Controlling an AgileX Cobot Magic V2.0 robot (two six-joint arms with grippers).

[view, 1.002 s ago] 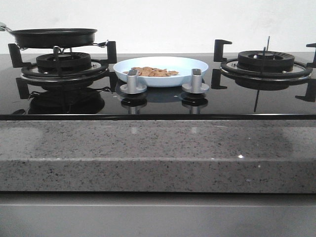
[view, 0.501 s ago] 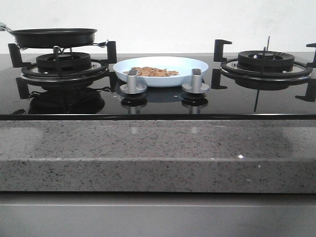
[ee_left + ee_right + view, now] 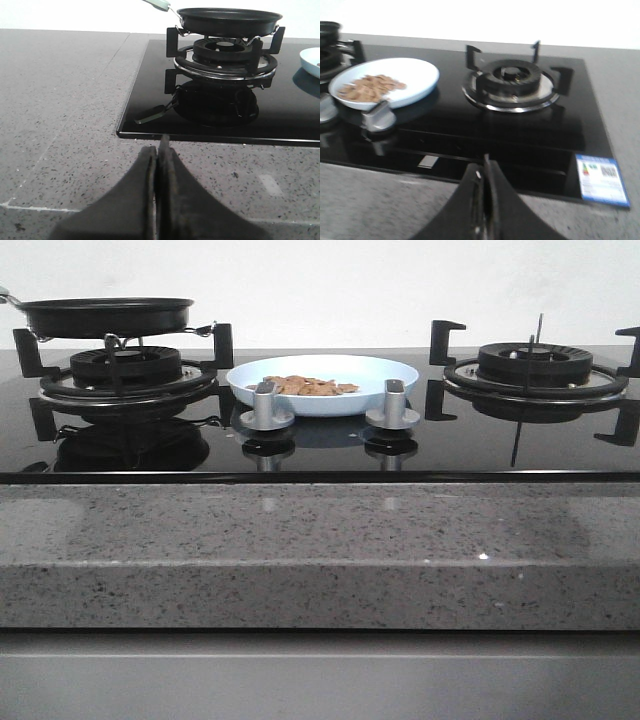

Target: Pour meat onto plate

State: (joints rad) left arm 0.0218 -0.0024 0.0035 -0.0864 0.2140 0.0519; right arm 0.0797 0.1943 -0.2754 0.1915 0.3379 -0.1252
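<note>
We see the plate [image 3: 322,384] sitting on the black glass hob [image 3: 320,445], between the left burner [image 3: 125,375] and the right burner [image 3: 535,370], just behind the two silver knobs [image 3: 267,406]. The meat [image 3: 305,386] lies heaped in the plate, toward its left half, and none of it shows on the hob. A black pan [image 3: 105,316] rests on the left burner's grate. In our wrist views, the left gripper [image 3: 157,165] hangs over the grey stone counter [image 3: 60,100] near the hob's left corner, its fingers pressed together on nothing. The right gripper [image 3: 484,187] hangs before the hob's front edge, likewise clenched and bare, near a blue label [image 3: 601,179].
</note>
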